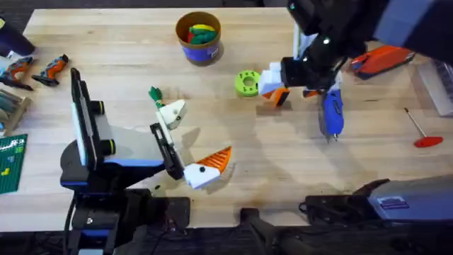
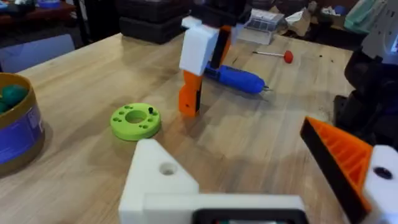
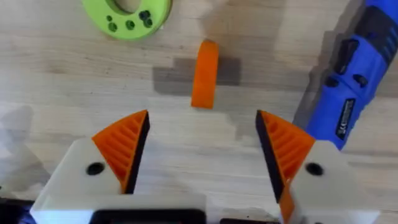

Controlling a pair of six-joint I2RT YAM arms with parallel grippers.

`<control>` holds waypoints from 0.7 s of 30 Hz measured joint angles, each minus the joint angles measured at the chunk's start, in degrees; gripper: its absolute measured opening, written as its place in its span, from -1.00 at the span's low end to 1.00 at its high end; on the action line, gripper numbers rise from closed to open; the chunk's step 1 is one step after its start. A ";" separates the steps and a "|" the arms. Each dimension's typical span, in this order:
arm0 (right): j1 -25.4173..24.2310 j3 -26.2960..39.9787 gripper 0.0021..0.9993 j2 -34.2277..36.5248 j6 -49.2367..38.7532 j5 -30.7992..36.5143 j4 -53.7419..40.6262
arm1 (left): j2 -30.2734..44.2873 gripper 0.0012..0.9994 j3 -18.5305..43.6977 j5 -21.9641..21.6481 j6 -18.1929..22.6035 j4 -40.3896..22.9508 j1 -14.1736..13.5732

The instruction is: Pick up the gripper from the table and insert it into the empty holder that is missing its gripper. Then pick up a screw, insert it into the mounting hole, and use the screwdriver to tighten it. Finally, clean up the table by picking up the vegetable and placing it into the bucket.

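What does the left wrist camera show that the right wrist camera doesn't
Left wrist alone: the blue bucket with a tan rim, the thin rod with a red handle, and the bare white plastic holder beside its own orange tip. Right wrist alone: the open right gripper, both ribbed orange tips fitted. Both: the small orange wedge gripper, the lime-green round disc and the thick blue screwdriver.
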 joint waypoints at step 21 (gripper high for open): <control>-0.20 0.04 0.71 7.84 -0.44 0.07 4.65 | 0.00 0.97 0.00 0.00 0.00 0.02 0.00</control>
